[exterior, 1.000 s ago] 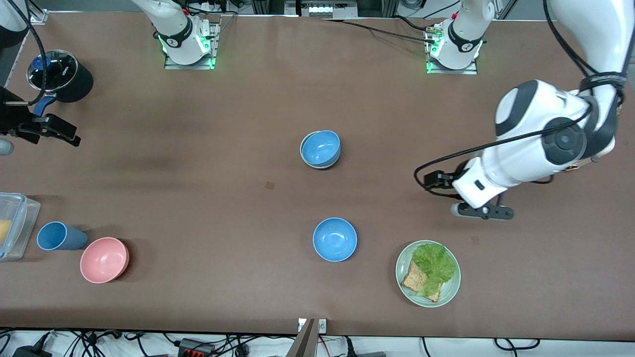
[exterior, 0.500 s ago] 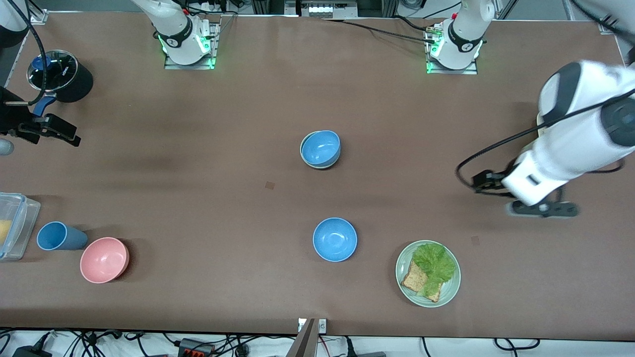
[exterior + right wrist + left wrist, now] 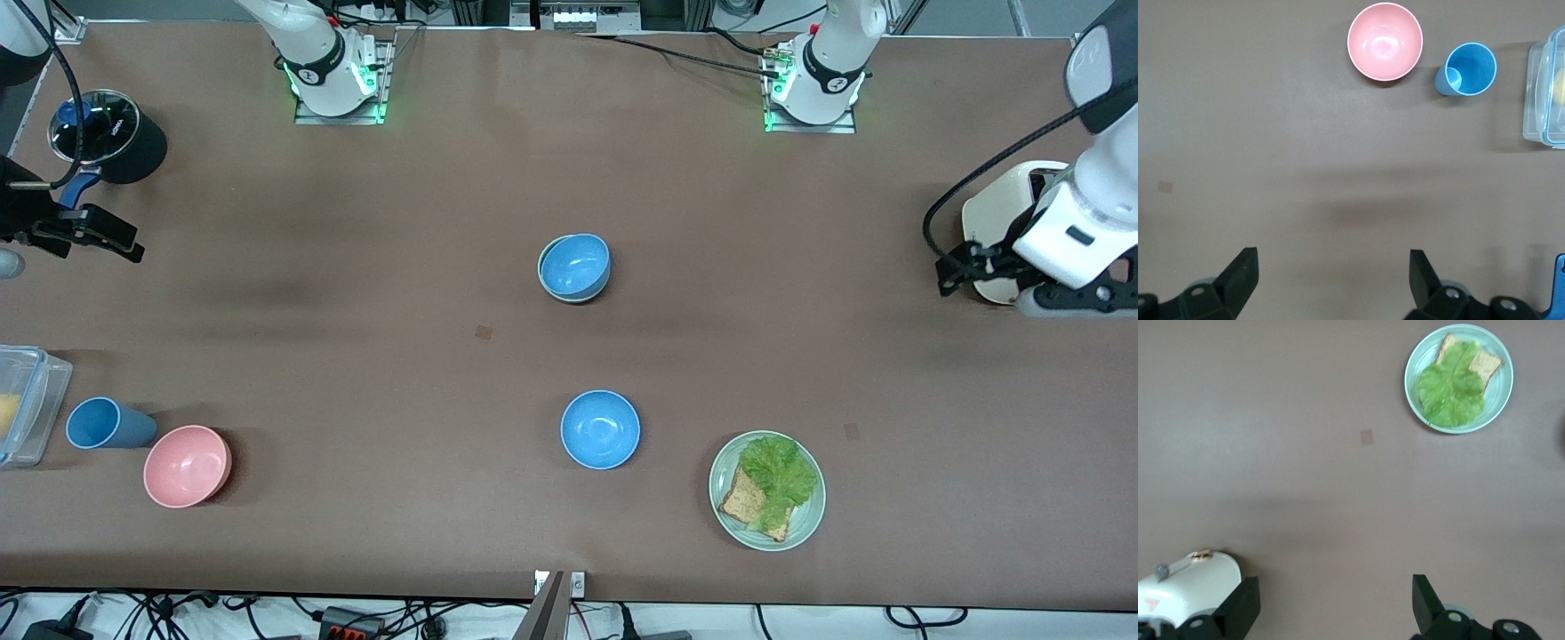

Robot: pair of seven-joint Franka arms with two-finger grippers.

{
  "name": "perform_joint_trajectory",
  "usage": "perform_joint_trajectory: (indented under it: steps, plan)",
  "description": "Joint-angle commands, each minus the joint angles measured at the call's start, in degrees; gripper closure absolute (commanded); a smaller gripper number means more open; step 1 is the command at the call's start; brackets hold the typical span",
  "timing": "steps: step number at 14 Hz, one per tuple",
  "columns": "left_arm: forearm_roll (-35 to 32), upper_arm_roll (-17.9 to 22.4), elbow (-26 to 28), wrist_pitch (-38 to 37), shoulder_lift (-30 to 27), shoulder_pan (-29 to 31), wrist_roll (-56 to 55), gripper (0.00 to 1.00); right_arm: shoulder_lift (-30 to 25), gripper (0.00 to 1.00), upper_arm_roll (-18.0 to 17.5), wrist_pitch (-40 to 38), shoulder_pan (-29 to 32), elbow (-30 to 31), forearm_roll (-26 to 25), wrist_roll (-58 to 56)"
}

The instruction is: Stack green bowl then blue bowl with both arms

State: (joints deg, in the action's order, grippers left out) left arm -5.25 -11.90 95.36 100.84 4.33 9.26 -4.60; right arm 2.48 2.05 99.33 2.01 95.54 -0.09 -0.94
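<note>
— Two bowls are seen stacked near the middle of the desk [image 3: 356,356]: a blue bowl [image 3: 575,265] is nested in the green bowl [image 3: 544,283], of which only a thin pale rim is shown. Is anything gripped?

— Nothing is gripped. The left gripper [image 3: 1335,610] is held over bare desk at the left arm's end, beside a white object [image 3: 996,209] whose nature cannot be told. Its fingers [image 3: 1423,603] are spread wide, with only desk seen between them.

— And the right gripper?

— The right gripper [image 3: 1331,280] is held over bare desk at the right arm's end, and its fingers [image 3: 1421,277] are likewise parted and empty. A black round container with a glossy lid [image 3: 107,133] is found near it.

— Where is the second blue bowl placed?

— The second blue bowl [image 3: 600,429] is set alone, upright, nearer to the front camera than the stack and well apart from it. A green plate [image 3: 805,524] carrying lettuce [image 3: 778,476] and bread [image 3: 740,502] is placed just beside it, toward the left arm's end.

— What is laid at the right arm's end?

— A pink bowl [image 3: 187,466] and a blue cup [image 3: 105,423] are set almost touching, with a clear plastic box [image 3: 27,400] beside the cup at the desk's edge.
</note>
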Motion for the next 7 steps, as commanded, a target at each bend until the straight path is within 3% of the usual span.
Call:
perform_joint_trajectory:
  steps: [1,3,7]
  plan:
    - [5.3,1.0,1.2,-1.2,-1.4,-0.7,1.3,0.0,-1.4,0.0,-0.1,0.5,0.2,1.5,-0.8,-0.8]
    - [11.7,2.1,2.5,-1.1,-2.0,-0.2,0.2,0.0,-1.4,0.0,-0.1,0.6,0.2,1.4,-0.8,-0.8]
    - [11.1,3.0,4.3,0.1,-3.5,-1.1,1.2,0.0,-1.3,0.0,0.0,0.9,0.3,1.4,-0.8,-0.8]
